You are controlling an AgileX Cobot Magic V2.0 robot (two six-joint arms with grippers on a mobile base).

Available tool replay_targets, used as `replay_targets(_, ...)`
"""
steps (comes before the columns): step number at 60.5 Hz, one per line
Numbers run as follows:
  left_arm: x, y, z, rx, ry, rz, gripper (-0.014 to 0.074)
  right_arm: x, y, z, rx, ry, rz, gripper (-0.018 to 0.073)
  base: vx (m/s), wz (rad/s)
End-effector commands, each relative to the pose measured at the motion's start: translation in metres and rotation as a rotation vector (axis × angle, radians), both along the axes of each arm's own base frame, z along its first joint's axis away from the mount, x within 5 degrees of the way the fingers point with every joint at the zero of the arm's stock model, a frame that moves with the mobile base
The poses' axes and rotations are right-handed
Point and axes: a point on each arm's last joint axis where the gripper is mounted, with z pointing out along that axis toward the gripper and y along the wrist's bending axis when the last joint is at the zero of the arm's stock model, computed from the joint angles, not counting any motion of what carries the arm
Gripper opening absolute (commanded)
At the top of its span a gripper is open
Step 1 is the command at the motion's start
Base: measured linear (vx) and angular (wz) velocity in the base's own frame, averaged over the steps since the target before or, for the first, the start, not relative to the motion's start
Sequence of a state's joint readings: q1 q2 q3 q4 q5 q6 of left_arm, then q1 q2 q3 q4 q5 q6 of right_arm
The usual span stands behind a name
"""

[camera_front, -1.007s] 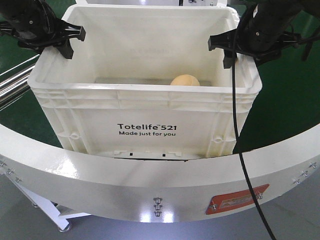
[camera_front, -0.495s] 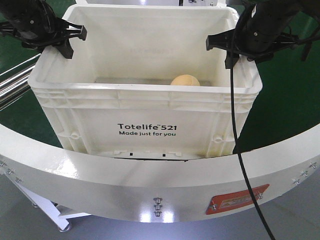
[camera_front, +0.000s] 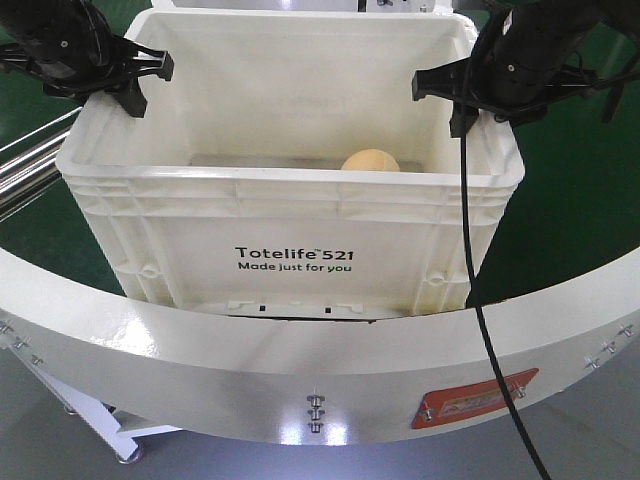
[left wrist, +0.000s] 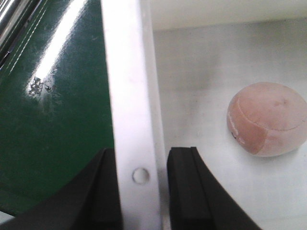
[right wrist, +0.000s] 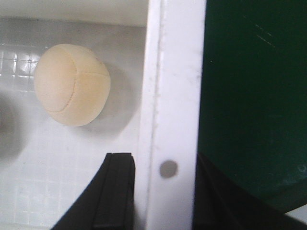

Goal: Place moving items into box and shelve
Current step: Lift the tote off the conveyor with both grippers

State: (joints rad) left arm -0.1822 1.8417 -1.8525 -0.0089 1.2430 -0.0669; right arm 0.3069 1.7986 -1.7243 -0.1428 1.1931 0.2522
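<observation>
Box: white tote (camera_front: pixel 290 215) printed "Totelife 521", standing open-topped behind a curved white panel (camera_front: pixel 300 370), with green floor (left wrist: pixel 53 124) on either side.
Left gripper (left wrist: pixel 141 158): astride the box's left rim, one black finger outside over the green floor, the other finger (left wrist: pixel 184 187) inside the box.
Right gripper (right wrist: pixel 165 160): astride the right rim in the same way, with its inner finger (right wrist: pixel 117 191) inside the box.
Grip: each pair of fingers lies close against the rim. They pinch it.
Pink ball (left wrist: pixel 268 120): on the box floor, farther inside than the left gripper's inner finger and apart from it.
Yellow ball (right wrist: pixel 72 85): on the box floor, inward of the right gripper's inner finger and not touching it. From the front, only its top shows over the near wall.
</observation>
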Motion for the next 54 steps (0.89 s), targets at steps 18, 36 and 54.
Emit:
replay_targets(18, -0.037, 0.008, 0.080, 0.028, -0.317, -0.005, 0.0140, -0.031, -0.017, 0.089, 0.028, -0.318, -0.013, 0.0075, 0.00, 0.00)
replay_targets(36, -0.083, 0.005, 0.125, -0.013, -0.437, 0.018, 0.0140, -0.072, -0.011, 0.129, 0.012, -0.440, -0.031, 0.0075, 0.00, 0.00)
replay_targets(54, -0.137, -0.001, 0.111, -0.062, -0.517, 0.058, 0.0140, -0.110, 0.012, 0.144, -0.072, -0.472, -0.028, 0.0075, 0.00, 0.00)
